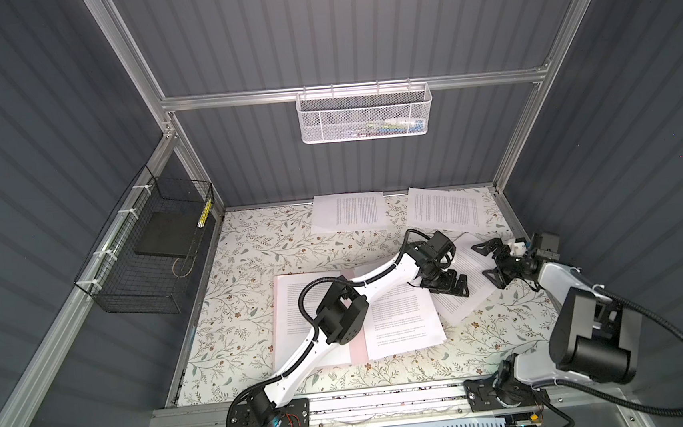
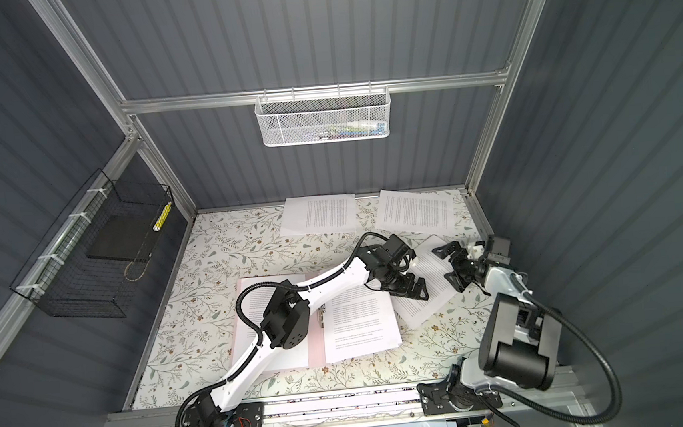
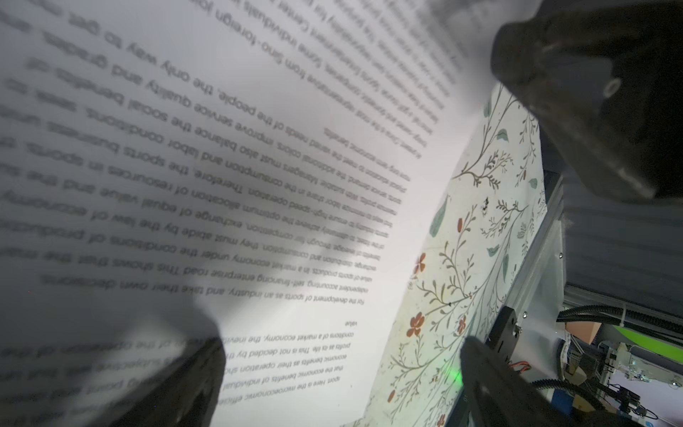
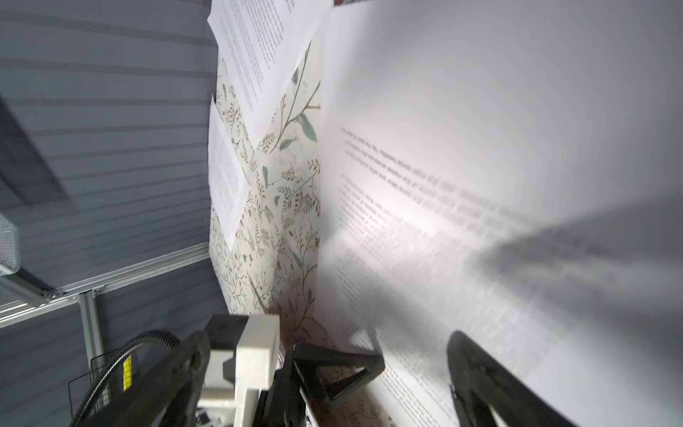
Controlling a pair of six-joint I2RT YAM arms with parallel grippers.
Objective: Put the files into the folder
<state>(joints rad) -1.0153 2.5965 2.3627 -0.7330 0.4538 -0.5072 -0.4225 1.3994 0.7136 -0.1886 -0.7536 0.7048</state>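
Lab test cell, aluminium frame [image 1: 239, 98], grey ribbed walls [image 1: 337, 27] (floral tabletop [image 1: 251, 251])

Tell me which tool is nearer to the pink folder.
Left. The left tool is just past the right edge of the folder, over the tilted sheet. The right tool is farther right, above that sheet's far side.

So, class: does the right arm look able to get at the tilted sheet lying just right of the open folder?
Probably yes. The right gripper is open at the edge of the tilted sheet, with nothing between them. The left gripper, also open, hangs over the sheet's other side, so space is tight.
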